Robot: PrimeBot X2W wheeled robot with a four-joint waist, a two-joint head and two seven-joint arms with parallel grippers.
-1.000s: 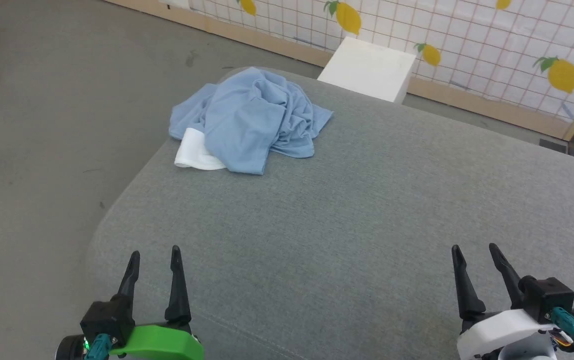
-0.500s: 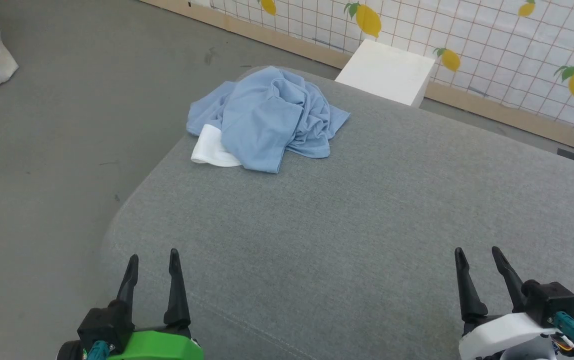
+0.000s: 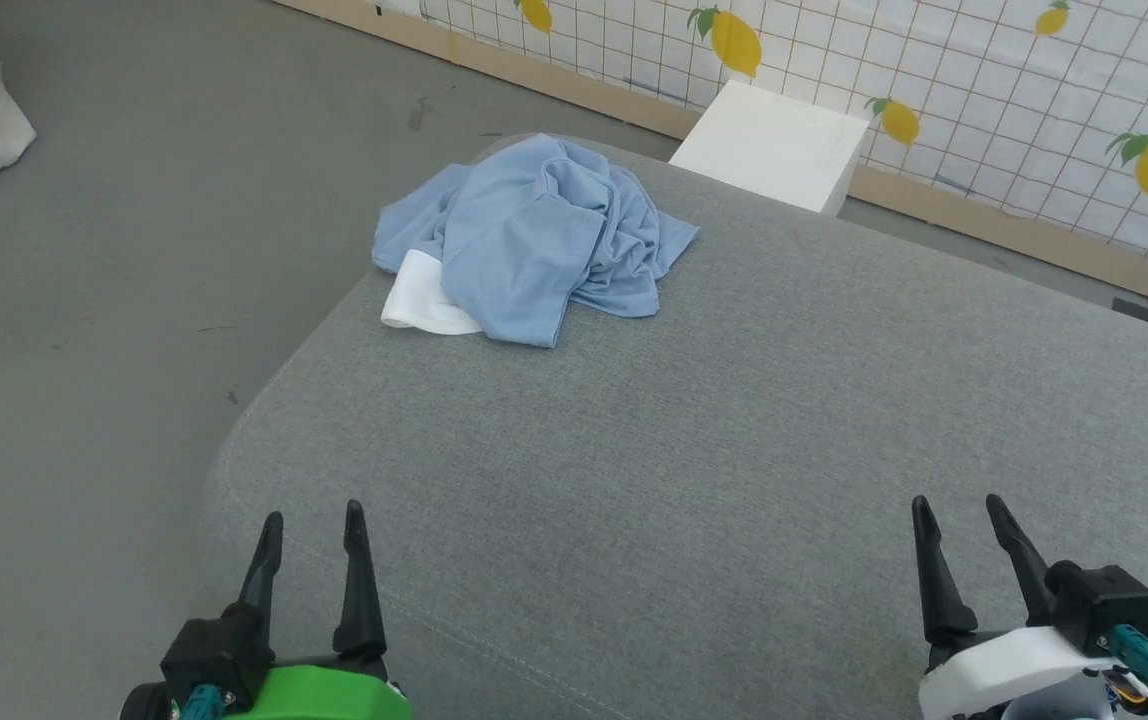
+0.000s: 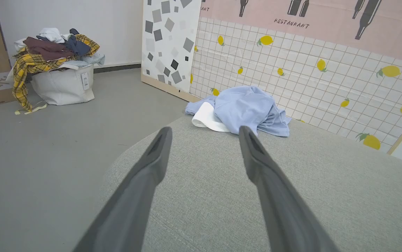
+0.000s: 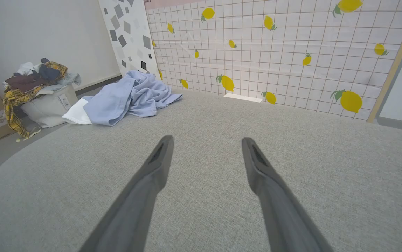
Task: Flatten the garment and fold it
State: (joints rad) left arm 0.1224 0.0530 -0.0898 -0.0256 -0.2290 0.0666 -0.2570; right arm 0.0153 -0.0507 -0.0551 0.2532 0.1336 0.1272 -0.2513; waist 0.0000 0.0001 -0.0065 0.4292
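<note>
Garment: we see the garment [image 3: 534, 235] crumpled at the far left corner of the grey cushion [image 3: 734, 420], overlapping a white cloth [image 3: 419, 300]
Left gripper [image 3: 314, 510]: fingers parted, holding nothing
Right gripper [image 3: 957, 500]: fingers parted, holding nothing
Bearing: the heap lies well ahead of both grippers; we judge our left arm nearer
Axis: the heap is wider across than deep
</note>
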